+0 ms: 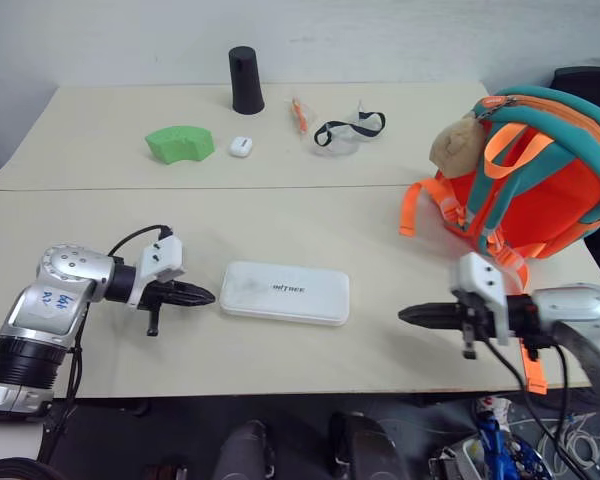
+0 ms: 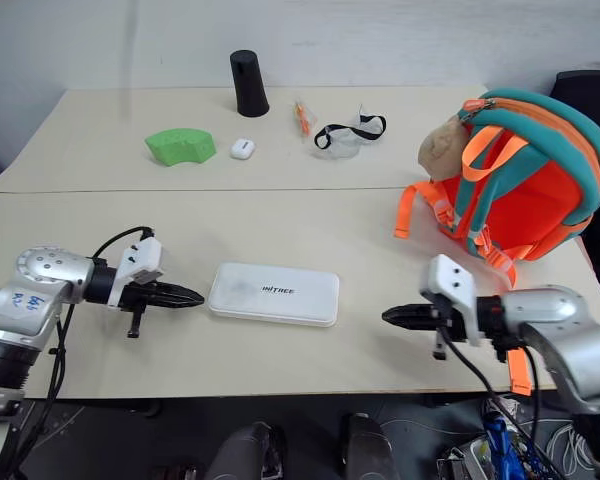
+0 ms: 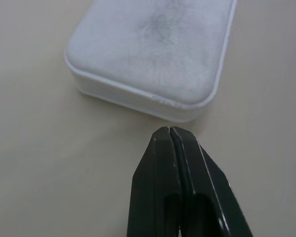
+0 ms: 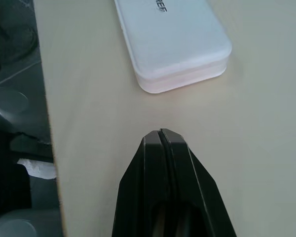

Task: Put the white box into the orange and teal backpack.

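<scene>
The white box (image 1: 285, 292) lies flat on the near table, its dark lettering facing up. My left gripper (image 1: 206, 296) is shut and empty, its tip just off the box's left end (image 3: 153, 54). My right gripper (image 1: 406, 315) is shut and empty too, a short way off the box's right end (image 4: 175, 47), pointing at it. The orange and teal backpack (image 1: 535, 175) stands upright at the table's right side, behind my right arm, with a tan plush toy (image 1: 456, 142) hanging on its front.
On the far table sit a black cylinder (image 1: 245, 80), a green curved block (image 1: 180, 143), a tiny white case (image 1: 241, 146), an orange pen (image 1: 299, 115) and safety glasses (image 1: 348, 131). The table's front edge (image 4: 44, 113) runs close to my right gripper.
</scene>
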Controlling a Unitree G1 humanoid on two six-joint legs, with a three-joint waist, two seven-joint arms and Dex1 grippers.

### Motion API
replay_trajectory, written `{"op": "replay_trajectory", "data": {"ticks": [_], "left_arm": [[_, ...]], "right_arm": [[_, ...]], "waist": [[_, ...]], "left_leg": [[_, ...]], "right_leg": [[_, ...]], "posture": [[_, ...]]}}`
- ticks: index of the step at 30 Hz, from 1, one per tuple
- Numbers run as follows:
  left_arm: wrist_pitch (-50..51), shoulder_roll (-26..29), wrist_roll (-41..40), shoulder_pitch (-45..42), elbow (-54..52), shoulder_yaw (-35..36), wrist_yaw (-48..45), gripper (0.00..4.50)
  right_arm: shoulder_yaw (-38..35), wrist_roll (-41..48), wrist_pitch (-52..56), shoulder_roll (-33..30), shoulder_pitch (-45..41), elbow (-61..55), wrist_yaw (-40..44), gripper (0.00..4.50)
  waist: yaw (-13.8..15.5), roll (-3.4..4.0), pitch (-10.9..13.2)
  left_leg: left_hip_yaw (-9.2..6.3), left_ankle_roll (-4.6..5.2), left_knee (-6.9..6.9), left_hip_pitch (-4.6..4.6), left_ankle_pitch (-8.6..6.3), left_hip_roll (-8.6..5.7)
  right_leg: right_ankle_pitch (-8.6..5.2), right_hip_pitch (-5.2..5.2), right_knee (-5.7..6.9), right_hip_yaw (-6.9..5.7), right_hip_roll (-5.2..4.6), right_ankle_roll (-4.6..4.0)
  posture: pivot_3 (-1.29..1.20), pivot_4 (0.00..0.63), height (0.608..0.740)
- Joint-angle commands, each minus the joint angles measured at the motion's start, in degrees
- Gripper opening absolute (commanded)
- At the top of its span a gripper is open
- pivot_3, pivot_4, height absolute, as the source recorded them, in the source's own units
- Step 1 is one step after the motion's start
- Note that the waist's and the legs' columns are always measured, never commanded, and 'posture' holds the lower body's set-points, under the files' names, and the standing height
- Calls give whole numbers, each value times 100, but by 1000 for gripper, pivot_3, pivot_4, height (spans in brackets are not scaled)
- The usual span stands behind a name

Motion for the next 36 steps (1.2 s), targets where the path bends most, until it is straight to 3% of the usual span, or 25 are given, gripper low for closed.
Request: {"op": "replay_trajectory", "data": {"ticks": [1,7,15,18,24,29,36], "left_arm": [[-118,-50,145,-103,-7,-30,89,19],[-46,-295,172,-53,-193,-136,199,19],[390,-278,37,-61,83,118,420,19],[1521,-242,-370,-271,287,392,439,602],[3750,-260,-1082,-745,402,507,404,2400],[4894,-385,-1391,-974,481,459,631,3969],[5573,-808,-1549,-1161,683,421,1079,3969]], "right_arm": [[365,-412,-272,208,-290,239,-149,0],[769,-993,-516,719,-784,842,-528,0],[820,-1183,-659,842,-889,944,-500,0],[886,-1291,-776,868,-930,960,-477,0],[1054,-1541,-960,1084,-1103,1154,-583,0],[1135,-1676,-1071,1215,-1211,1271,-600,0],[1167,-1727,-1215,1299,-1202,1322,-570,0]], "waist": [[4,0,0],[0,0,0],[6,0,0],[-17,0,0],[-8,-2,1],[-8,-4,2],[-7,-5,1]], "left_leg": [[-1,0,0,0,0,1],[7,5,8,-1,5,0],[2,6,10,-3,5,0],[4,5,10,-2,5,3],[3,5,11,-3,7,0],[1,6,13,-3,8,-2],[-2,2,30,-3,10,0]], "right_leg": [[0,1,0,0,1,0],[1,0,3,-16,5,1],[1,1,3,-13,2,3],[1,0,6,-16,6,3],[1,1,8,-19,13,3],[1,1,13,-12,14,5],[1,2,45,-4,13,4]], "posture": [[0,150,740],[0,150,740],[0,150,740],[0,150,740],[0,150,740],[0,150,740],[0,150,740]]}}
